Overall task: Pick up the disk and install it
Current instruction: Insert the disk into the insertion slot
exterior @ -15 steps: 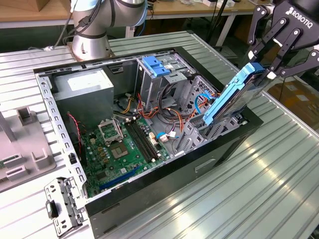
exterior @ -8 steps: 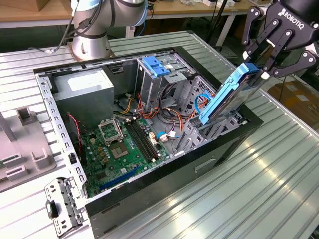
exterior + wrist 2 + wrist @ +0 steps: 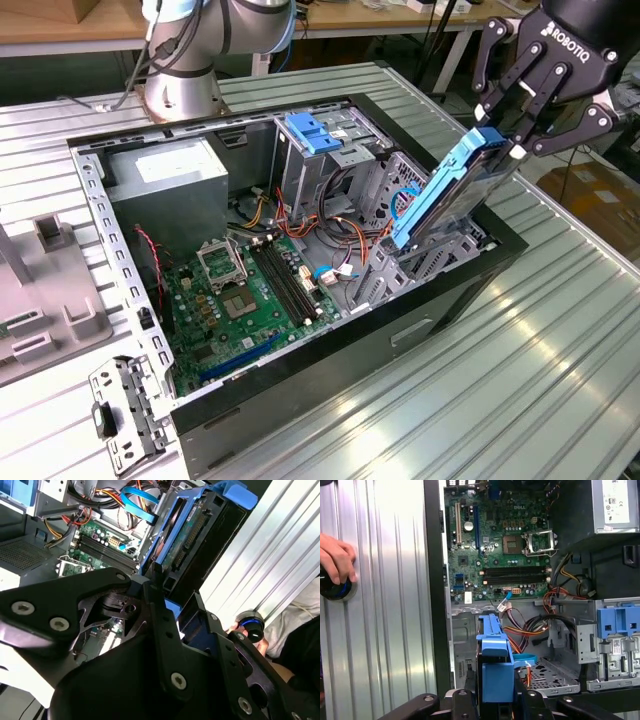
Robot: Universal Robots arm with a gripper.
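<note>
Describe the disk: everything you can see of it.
The disk is a flat rectangular metal drive framed by light-blue plastic rails; the second wrist view shows a green circuit board on one face. It stands steeply tilted, its upper end clamped in the gripper, its lower end dipping into the open computer case by the metal drive cage at the exterior view's right. Whether it touches the cage cannot be told.

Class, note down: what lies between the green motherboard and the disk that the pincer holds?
A tangle of orange, red and black cables, in the exterior view, between the motherboard and the tilted disk in the pincer.
</note>
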